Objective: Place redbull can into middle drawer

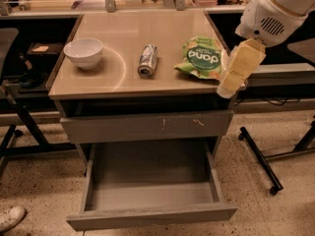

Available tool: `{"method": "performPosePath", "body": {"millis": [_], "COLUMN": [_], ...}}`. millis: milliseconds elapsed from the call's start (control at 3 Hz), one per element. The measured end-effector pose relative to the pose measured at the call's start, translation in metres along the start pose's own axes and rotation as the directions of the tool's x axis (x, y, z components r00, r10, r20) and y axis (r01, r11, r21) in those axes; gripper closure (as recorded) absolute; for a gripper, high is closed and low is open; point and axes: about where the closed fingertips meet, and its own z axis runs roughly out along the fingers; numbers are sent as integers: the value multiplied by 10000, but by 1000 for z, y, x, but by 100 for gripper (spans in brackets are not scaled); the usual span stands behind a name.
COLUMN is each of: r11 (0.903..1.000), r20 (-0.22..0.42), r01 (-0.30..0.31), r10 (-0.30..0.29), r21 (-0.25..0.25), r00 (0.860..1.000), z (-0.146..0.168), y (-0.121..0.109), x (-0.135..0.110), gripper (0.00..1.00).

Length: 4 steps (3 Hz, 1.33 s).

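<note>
The redbull can [147,60] lies on its side in the middle of the tabletop, silver with dark markings, one end facing me. The middle drawer [152,216] is pulled out wide below, with a plain front panel and nothing on its grey floor. My gripper [230,88], pale yellow under the white arm, hangs at the table's right front corner, right of the can and apart from it. It holds nothing that I can see.
A white bowl [83,52] stands on the tabletop at the left. A green snack bag [202,58] lies between the can and my gripper. A shut drawer front with orange scratches [147,127] sits above the open drawer. Black stand legs [261,161] are on the floor at the right.
</note>
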Motion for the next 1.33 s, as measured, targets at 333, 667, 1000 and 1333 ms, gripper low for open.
{"method": "performPosePath", "body": {"millis": [333,667,1000,1333], "r11": [9966,9819,9788,9813], "r20": [627,681,688,980], "r01": [-817,-1893,-2050,-1873], "r10": [810,1886,2047,1909], "r21": [93,37,-19,-448], "r00": [9947,9797,9764,9767], "z": [26,55,57,67], "y": [-19,-42,-40,-36], "x": [-34,-65,-68,-72], "gripper": [0,0,0,0]}}
